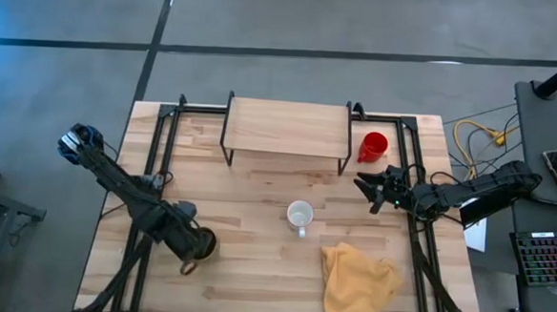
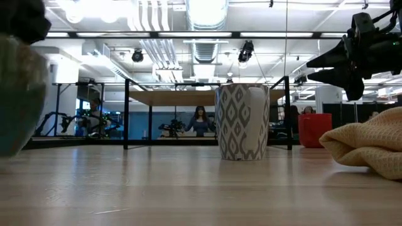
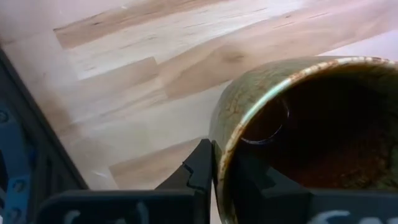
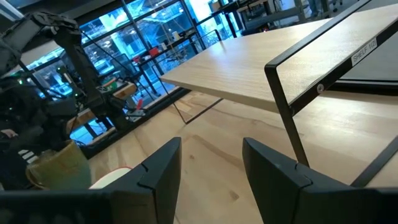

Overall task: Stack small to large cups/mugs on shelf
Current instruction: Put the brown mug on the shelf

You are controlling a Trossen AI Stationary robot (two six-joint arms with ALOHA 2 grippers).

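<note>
You have three mugs: your left pincer (image 1: 193,259) grips the brown mug (image 3: 298,137) by its rim, the white mug (image 1: 300,215) stands between both pincers on the counter (image 1: 244,269), and the red mug (image 1: 374,146) sits just beyond your gaping right pincer (image 1: 372,188), beside the one shelf (image 1: 287,126).

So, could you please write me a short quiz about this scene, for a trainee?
1. True or false: the shelf already holds a mug.
2. Fill in: the red mug stands beside the shelf's ____ end.
3. Which mug do the left jaws grip at the rim? A. red mug B. white patterned mug C. brown mug

Key: 1 false; 2 right; 3 C.
</note>
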